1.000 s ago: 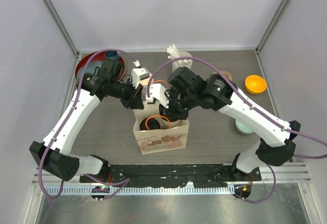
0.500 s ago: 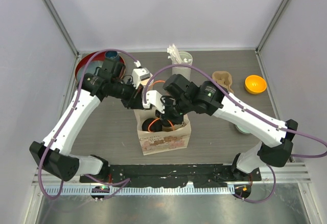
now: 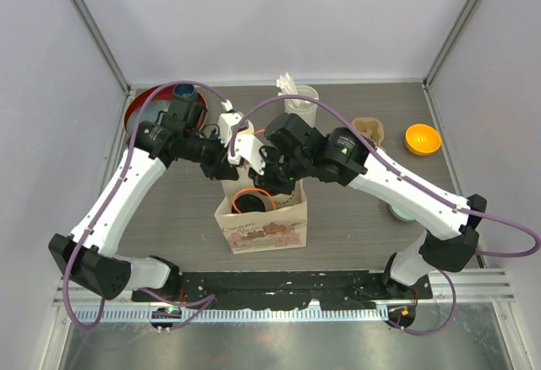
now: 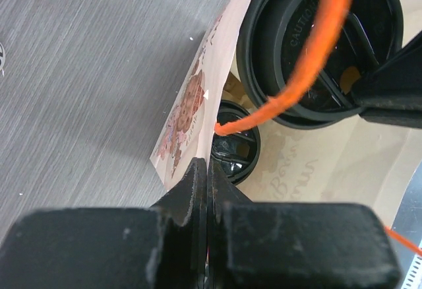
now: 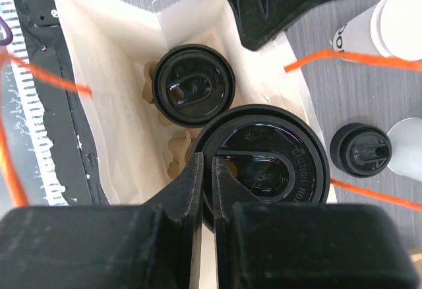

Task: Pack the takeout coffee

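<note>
A printed paper bag (image 3: 262, 231) with orange handles stands open at the table's near middle. My right gripper (image 3: 272, 182) (image 5: 206, 160) is shut on the rim of a black-lidded coffee cup (image 5: 270, 167), held in the bag's mouth. This cup also shows in the left wrist view (image 4: 320, 35). A second lidded cup (image 5: 193, 84) (image 4: 235, 142) sits deeper in the bag on tan pulp. Only the lids show; the white cup walls are hidden. My left gripper (image 3: 228, 167) (image 4: 203, 165) is shut on the bag's back-left rim (image 4: 191, 101).
A white cylinder of sticks (image 3: 300, 98) stands behind the bag. A tan pulp carrier (image 3: 369, 129), an orange bowl (image 3: 423, 139) and a pale round dish (image 3: 400, 211) lie at the right. A red plate (image 3: 139, 112) lies at the back left. A loose black lid (image 5: 361, 149) lies beyond the bag.
My right gripper has shifted left and toward the back over the bag, still holding the lidded cup. The bag has swung slightly left. The left gripper has kept hold of the rim.
</note>
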Controlling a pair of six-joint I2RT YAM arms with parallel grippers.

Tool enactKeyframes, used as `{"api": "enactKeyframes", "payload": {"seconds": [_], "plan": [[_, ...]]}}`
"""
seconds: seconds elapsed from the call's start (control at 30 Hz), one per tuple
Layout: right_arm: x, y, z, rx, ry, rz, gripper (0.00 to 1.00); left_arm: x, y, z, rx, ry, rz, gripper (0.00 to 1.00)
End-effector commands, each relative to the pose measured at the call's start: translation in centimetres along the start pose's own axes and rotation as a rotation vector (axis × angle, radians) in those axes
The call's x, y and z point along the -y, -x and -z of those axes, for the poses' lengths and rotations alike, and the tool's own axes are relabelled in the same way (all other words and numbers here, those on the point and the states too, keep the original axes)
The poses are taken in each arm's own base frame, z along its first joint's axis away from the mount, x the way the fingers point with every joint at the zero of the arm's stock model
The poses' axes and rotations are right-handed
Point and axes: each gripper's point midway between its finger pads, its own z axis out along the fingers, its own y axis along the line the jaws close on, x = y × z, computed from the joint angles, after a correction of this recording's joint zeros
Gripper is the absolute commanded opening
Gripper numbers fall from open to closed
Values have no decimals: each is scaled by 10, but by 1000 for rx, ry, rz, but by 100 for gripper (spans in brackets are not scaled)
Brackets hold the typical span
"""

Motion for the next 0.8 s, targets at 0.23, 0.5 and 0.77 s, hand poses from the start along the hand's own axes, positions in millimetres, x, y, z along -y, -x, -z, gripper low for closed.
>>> {"api": "enactKeyframes", "payload": {"seconds": [0.23,0.5,0.77], "plan": [[2,20,14,36,-75,36,1,8,12,10,57,2,-64,0],[-10,-16,-1,18,0,8,1,6,13,12,55,14,-89,0],[-11,-32,-17,108,75,-31,1,7,15,13,70,12,-93,0]]}}
